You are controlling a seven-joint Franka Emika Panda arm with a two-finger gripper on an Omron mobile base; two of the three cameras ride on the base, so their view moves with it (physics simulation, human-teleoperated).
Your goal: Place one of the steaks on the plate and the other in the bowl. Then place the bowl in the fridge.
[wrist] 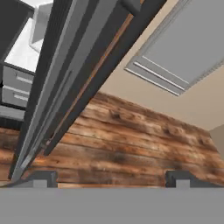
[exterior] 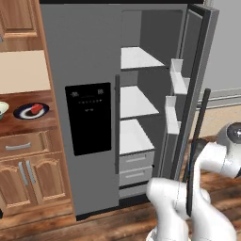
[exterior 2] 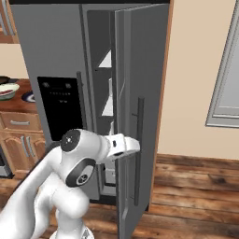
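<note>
Fridge [exterior: 89,70] standing with its right door [exterior 2: 140,93] swung open.
1 steak [exterior: 36,108] sits on the plate [exterior: 31,111], the bowl [exterior 2: 8,91] beside it on the counter [exterior: 19,123]; my gripper [wrist: 111,177] is spread, empty, near the door's edge.

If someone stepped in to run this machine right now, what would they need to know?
Gripper: open, holding nothing, next to the edge of the open fridge door.
Fridge: right door swung open, white shelves bare as far as visible.
Plate: on the wooden counter left of the fridge, one steak on it.
Bowl: on the same counter; something reddish inside, too small to be sure it is the other steak.
Done: one steak plated, fridge door open.
Left: confirm the second steak is in the bowl, then carry the bowl into the fridge.
</note>
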